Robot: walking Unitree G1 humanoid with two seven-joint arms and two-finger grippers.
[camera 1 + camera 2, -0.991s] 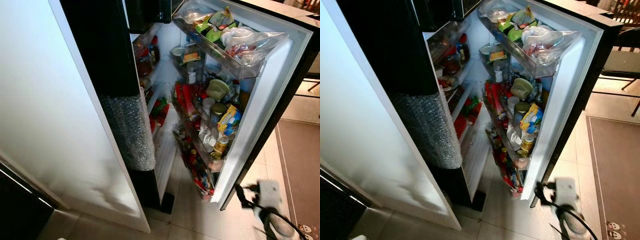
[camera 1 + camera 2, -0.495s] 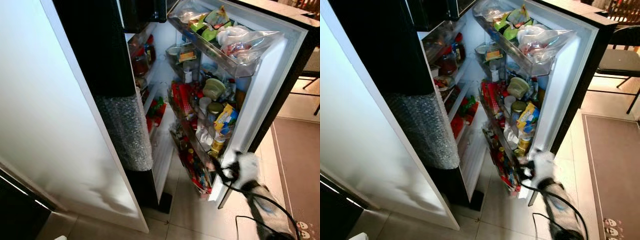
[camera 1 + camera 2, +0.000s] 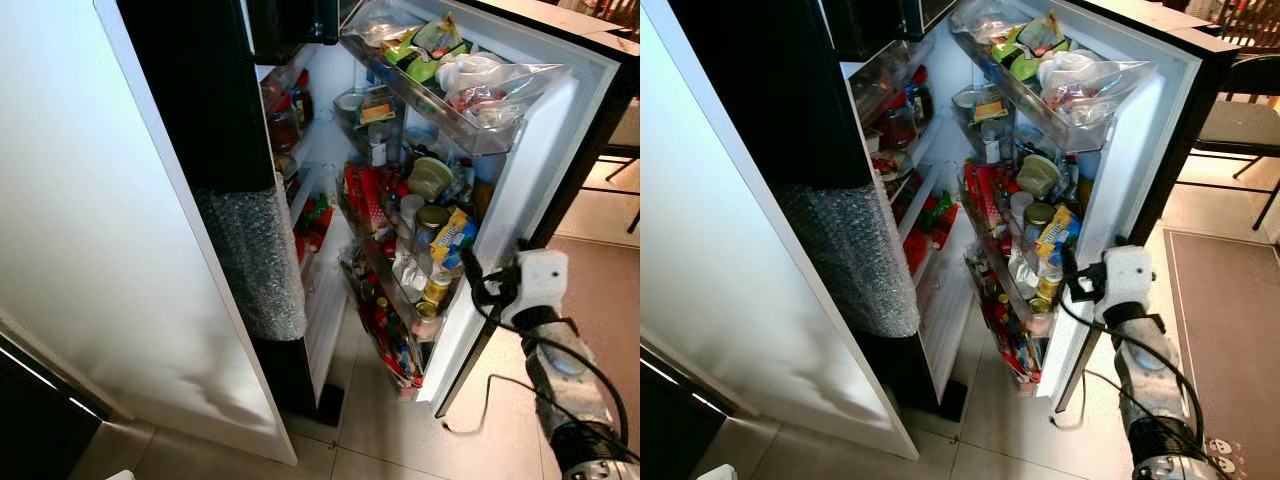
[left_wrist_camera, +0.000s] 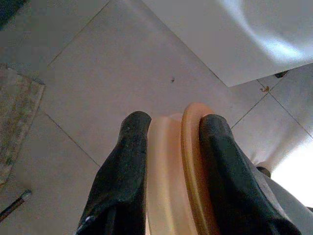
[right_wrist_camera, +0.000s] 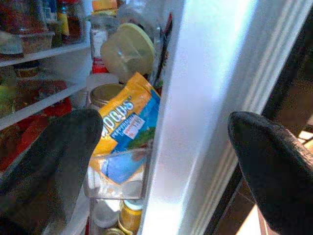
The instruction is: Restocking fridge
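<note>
At open fridge door (image 3: 520,190): right claw (image 5: 161,147) spread astride door edge.
Left claw (image 4: 171,161) pinching pale disc (image 4: 173,166); probably light, stiff, smooth; best gripped across rim.

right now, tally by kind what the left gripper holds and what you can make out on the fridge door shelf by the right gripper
pale orange round item, in the left gripper: 1
yellow and blue snack bag: 1
pale green lidded tub: 1
gold-lidded jar: 1
total: 4
The rest of the shelf by the right gripper is too cluttered to count.
</note>
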